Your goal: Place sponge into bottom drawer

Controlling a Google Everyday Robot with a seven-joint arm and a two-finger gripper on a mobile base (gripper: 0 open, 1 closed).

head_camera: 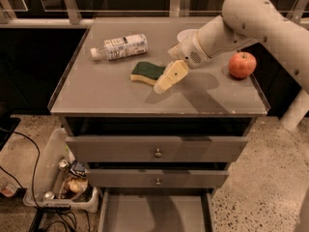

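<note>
The sponge point(147, 72), dark green on top with pale yellow foam below, lies flat near the middle of the grey cabinet top point(96, 91). My gripper point(166, 79) hangs just right of the sponge, tilted down to the left, its cream tip close to the sponge's right edge and low over the surface. It holds nothing that I can see. The bottom drawer point(108, 211) is pulled open at the foot of the cabinet, and its flat grey floor shows.
A plastic bottle point(120, 46) lies on its side at the back left of the top. A red apple point(242, 64) sits at the right. A white bowl point(185, 34) is partly hidden behind my arm. A bin of cans point(63, 182) stands left of the cabinet.
</note>
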